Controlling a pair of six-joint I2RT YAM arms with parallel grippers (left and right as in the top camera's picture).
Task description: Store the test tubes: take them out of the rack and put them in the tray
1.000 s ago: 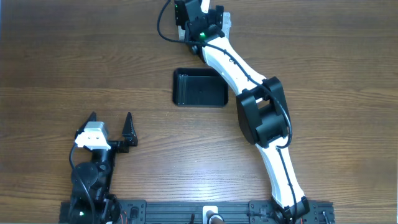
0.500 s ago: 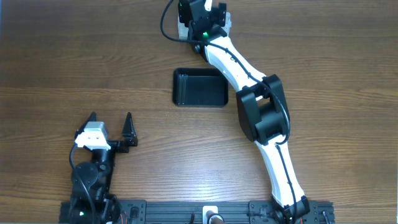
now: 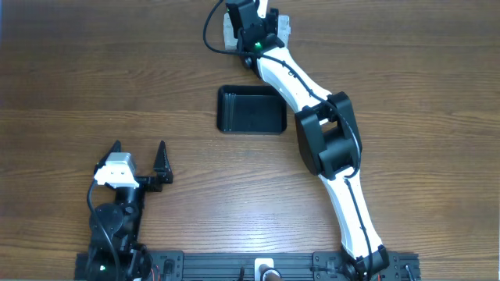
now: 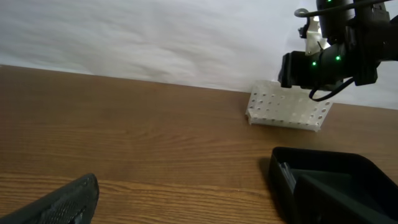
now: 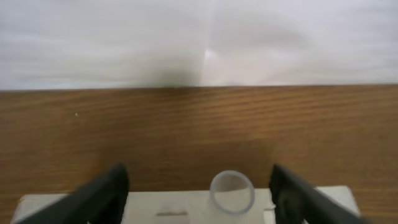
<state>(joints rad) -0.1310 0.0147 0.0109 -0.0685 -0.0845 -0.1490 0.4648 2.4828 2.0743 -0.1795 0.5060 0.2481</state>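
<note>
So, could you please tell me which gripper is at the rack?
The right gripper, open above the rack with a tube between its fingers; the left gripper is open, far from it.

Rack (image 3: 282, 23) mostly hidden under right arm; tube (image 5: 232, 193) btm & tray (image 4: 281, 180) cut off at edge.
</note>
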